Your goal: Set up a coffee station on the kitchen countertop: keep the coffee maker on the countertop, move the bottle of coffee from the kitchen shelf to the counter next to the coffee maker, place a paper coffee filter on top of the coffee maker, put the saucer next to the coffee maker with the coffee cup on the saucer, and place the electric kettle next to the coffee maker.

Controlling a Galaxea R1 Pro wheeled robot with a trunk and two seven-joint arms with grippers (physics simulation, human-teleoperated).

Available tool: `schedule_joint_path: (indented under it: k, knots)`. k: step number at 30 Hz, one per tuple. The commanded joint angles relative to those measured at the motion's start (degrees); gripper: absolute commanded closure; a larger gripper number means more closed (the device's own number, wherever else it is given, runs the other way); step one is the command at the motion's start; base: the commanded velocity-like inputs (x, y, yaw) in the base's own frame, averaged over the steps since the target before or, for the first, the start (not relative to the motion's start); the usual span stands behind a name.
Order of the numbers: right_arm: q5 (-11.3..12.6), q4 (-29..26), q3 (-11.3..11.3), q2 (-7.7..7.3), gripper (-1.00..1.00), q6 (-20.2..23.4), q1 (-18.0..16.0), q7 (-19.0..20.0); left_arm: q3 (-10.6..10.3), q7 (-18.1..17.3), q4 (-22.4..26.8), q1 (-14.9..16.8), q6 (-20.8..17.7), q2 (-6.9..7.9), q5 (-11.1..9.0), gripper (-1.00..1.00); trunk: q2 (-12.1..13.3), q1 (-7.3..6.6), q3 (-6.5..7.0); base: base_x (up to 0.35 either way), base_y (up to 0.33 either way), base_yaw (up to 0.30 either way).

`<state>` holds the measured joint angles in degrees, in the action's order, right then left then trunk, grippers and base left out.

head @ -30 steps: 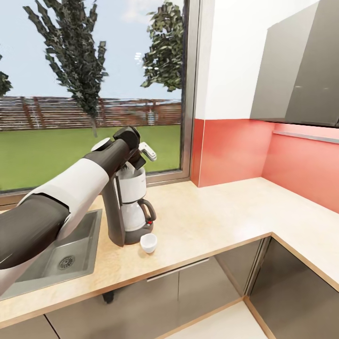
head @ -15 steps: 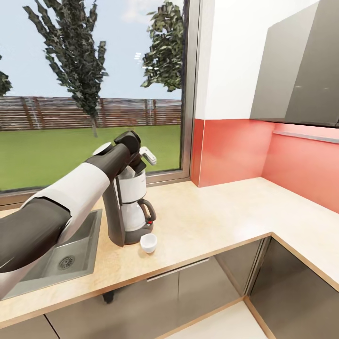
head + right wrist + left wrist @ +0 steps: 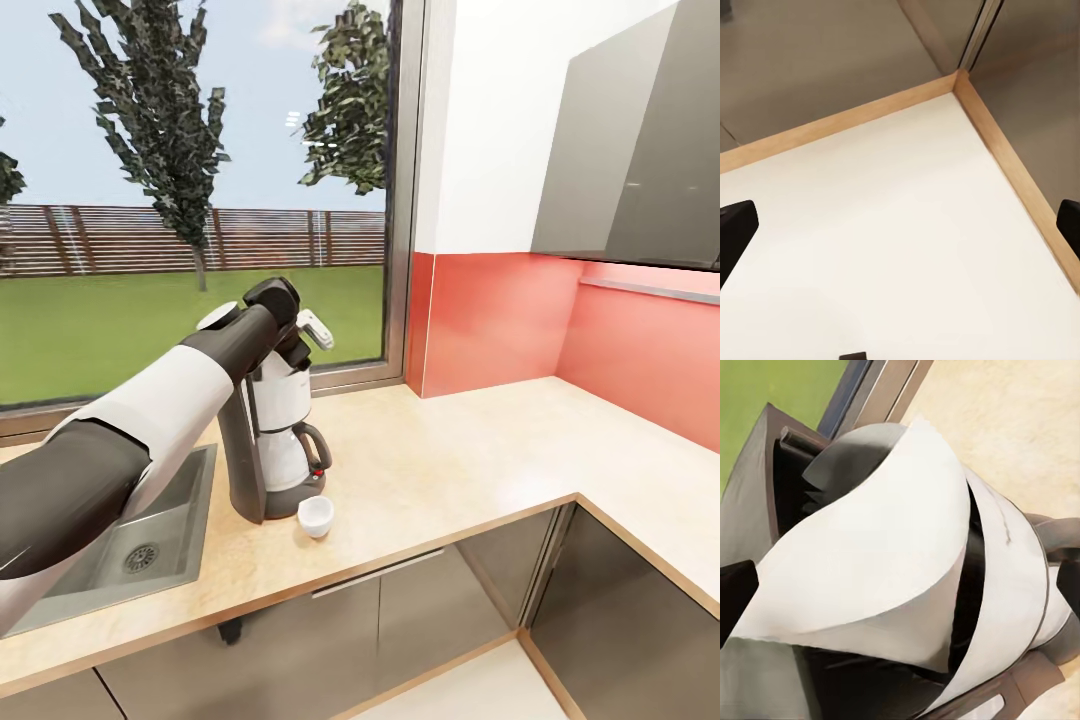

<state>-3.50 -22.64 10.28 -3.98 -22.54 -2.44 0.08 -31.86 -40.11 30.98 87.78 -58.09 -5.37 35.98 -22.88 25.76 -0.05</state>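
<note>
White paper coffee filter [image 3: 870, 562] sits over the coffee maker [image 3: 275, 440] beneath the left hand [image 3: 300, 345], grip unclear; right hand [image 3: 900, 225] spread apart; coffee cup [image 3: 315, 516] on the bench [image 3: 450, 470].

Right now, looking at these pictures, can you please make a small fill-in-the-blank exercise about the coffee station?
1. The coffee cup stands directly on the ____, with no saucer under it.
2. The paper coffee filter hangs over the white basket of the ____.
3. To the left of the coffee maker in the head view, a steel ____ is set into the worktop.

Missing words: kitchen countertop; coffee maker; sink.
</note>
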Motion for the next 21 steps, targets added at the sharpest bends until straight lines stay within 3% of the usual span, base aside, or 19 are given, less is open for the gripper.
schedule_joint_path:
  k: [1,21]
  knots:
    - [-0.4,0.0,0.3,0.03,-1.0,-0.2,0.0,0.0,-0.1,-0.6,0.0,0.0,0.0,0.01,0.6,-1.0,0.0,0.02,-0.03,0.0,0.0,0.0]
    - [-0.4,0.2,0.3,0.05,-1.0,-0.2,0.0,0.0,0.2,-0.6,0.3,0.8,-0.2,-0.2,0.7,-1.0,0.0,0.02,-0.03,0.0,0.0,0.0]
